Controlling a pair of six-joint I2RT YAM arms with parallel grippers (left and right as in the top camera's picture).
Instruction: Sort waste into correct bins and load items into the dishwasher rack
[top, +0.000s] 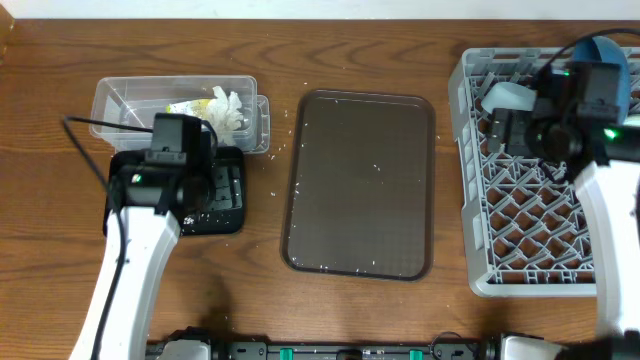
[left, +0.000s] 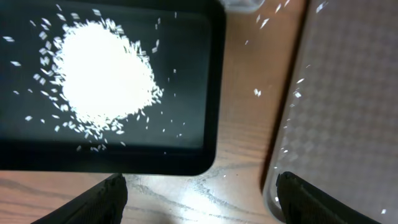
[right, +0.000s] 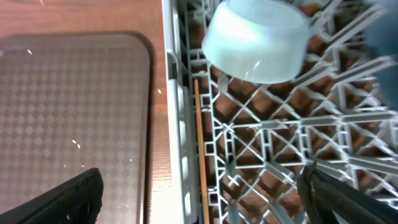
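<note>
A black tray (left: 211, 93) holds a pile of white rice grains (left: 102, 74). My left gripper (left: 202, 199) hangs open over bare wood just off that tray's edge, with nothing between the fingers (left: 99, 202); from overhead the left gripper (top: 200, 180) hovers by the black tray (top: 228, 215). The clear tub (top: 120, 100) holds white tissues (top: 228, 108) and a yellow wrapper (top: 188, 106). My right gripper (right: 202, 199) is open above the grey dishwasher rack (right: 280, 130). A thin orange stick (right: 200, 149) lies inside the rack's left wall. A pale mint bowl (right: 258, 40) and a blue dish (top: 610, 55) rest in the rack (top: 540, 230).
The brown serving tray (top: 360, 185) lies between the bins and the rack, with a few stray rice grains on it. More grains are scattered on the wood by the tub. The tray's corner (left: 348, 93) lies under my left gripper's right finger.
</note>
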